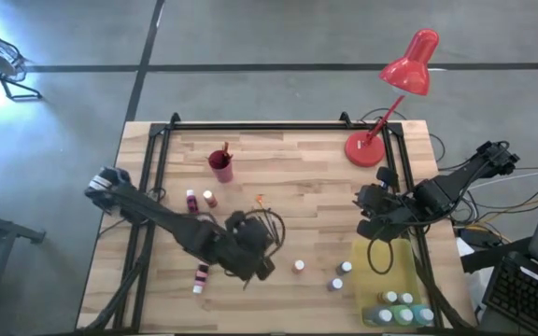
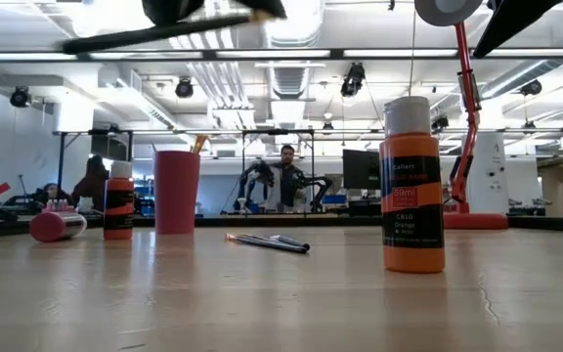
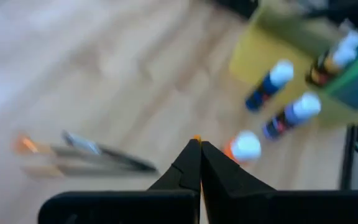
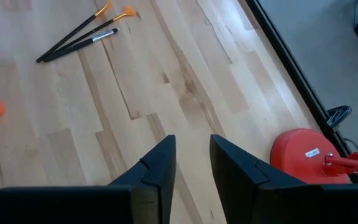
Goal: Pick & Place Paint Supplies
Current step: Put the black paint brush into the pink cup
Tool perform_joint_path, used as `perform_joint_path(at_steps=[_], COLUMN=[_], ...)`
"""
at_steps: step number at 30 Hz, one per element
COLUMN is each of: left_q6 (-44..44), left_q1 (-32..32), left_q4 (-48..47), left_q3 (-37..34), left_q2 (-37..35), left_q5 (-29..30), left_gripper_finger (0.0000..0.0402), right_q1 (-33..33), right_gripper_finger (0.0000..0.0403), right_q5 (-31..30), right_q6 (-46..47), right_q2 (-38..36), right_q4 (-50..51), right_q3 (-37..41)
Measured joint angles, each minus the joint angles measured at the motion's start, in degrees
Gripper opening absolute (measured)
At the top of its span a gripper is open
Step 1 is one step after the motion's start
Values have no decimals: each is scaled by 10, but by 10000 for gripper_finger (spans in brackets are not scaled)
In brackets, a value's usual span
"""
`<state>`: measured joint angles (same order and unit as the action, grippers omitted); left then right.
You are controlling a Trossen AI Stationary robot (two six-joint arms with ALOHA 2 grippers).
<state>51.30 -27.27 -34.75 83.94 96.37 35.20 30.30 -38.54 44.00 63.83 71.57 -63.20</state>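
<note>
From above, the left gripper hangs over the front middle of the wooden table, and the right gripper sits above the right side, just behind the yellow tray. White-capped paint bottles stand in the tray's front end; more stand or lie loose on the wood, near the tray and at the left. A dark red cup with a brush in it stands at the back left, and the red desk lamp at the back right.

At table height, an orange paint bottle stands upright in front, three paintbrushes lie flat behind it, and a pink bottle lies on its side at the left.

The left wrist camera shows that arm's fingers pressed together on a paintbrush, above blurred brushes and bottles.

The right wrist camera shows its fingers a narrow gap apart, empty, over bare wood, with the lamp base beside them.
</note>
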Motion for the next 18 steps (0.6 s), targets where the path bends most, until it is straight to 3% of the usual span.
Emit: perform_joint_path(at_steps=[11, 18], left_q6=[-216, -289], left_q1=[0, 20], left_q4=[6, 9], left_q3=[-7, -56], left_q2=[-113, -171], left_q5=[210, 332], left_gripper_finger=[0, 0], right_q1=[0, 1], right_gripper_finger=[112, 108], right_q5=[0, -1], right_q6=[24, 26], right_q2=[0, 0], right_q4=[-6, -29], right_q3=[0, -3])
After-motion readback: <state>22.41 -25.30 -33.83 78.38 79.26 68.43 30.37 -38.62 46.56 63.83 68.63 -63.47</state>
